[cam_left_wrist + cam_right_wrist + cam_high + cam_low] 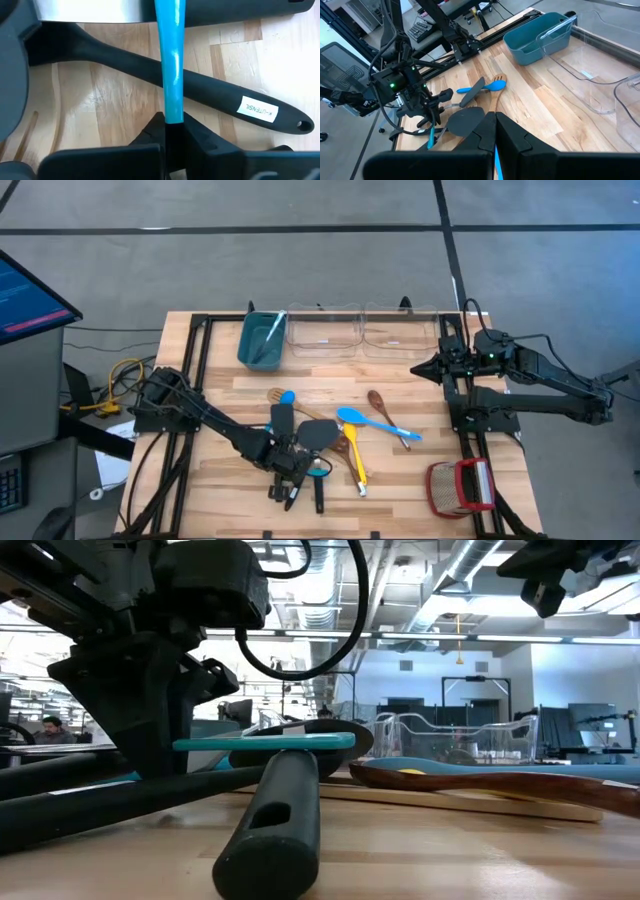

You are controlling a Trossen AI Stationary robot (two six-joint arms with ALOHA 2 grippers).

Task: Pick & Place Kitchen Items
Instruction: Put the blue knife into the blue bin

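Overhead, we see the left tool (pixel 293 471) low over the near middle of the wooden tabletop (pixel 230 395), among a cluster of black spatulas (pixel 318 435) and a blue-tipped handle (pixel 320 472); a blue silicone spoon (pixel 352 418), a dark wooden spoon (pixel 378 401) and a yellow-handled utensil (pixel 356 472) lie just to its right; the right tool (pixel 425 368) hangs near the far right edge, beside two clear bins (pixel 325 332); a teal bin (pixel 260 340) with a pale utensil inside sits at the far edge, and a red-and-tan woven basket (pixel 460 485) at the near right corner.

At tabletop level, we see a teal handle (pixel 265 742) lying level across a black handle (pixel 275 825), with a brown wooden spoon (pixel 500 782) to the right.

From the left wrist, the left tool (pixel 170 131) is closed on the teal handle (pixel 170 60), which crosses over a black handle (pixel 200 95) bearing a white label (pixel 257 109).

From the right wrist, the right tool (pixel 495 131) has its fingers pressed together, holding nothing; beyond it lie a grey-black spatula (pixel 462 121), the blue spoon (pixel 480 88) and the teal bin (pixel 537 37), with the left arm (pixel 405 85) working at the utensils.
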